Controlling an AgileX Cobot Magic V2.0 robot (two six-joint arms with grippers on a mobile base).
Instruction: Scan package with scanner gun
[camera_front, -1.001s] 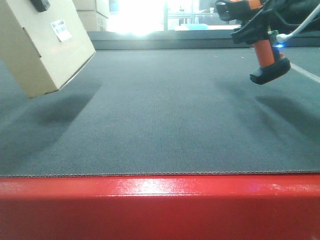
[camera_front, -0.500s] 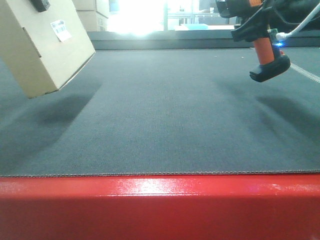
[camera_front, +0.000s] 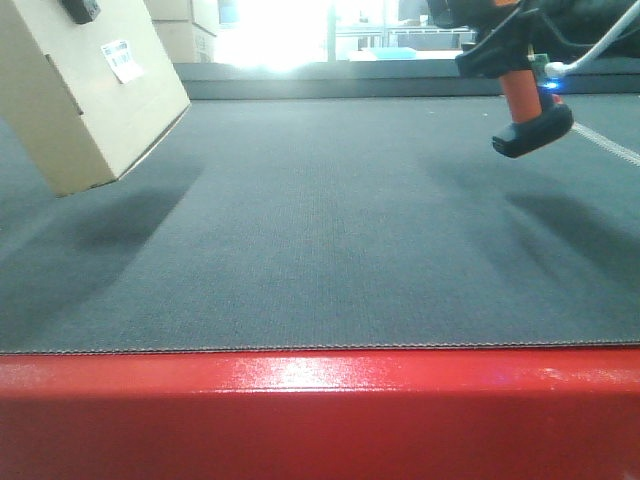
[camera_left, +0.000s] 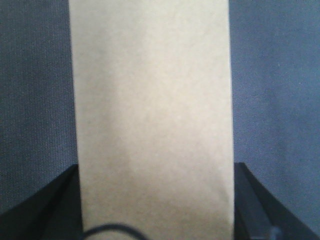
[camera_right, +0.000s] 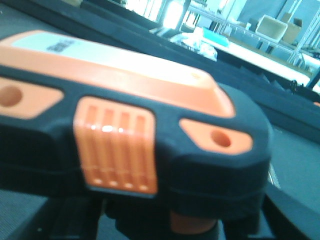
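The scanner gun (camera_front: 525, 110) has edged up and leftward, clamped in the right pincer (camera_front: 505, 55) above the counter (camera_front: 330, 230). The left pincer (camera_left: 156, 167) grips the tilted package (camera_front: 90, 100), raised at far left, well apart.

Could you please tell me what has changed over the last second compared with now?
The scanner rose a little and shifted slightly toward the package; it is still held in the air. Nothing was taken hold of or let go. The package stayed where it was, tilted and held off the mat.
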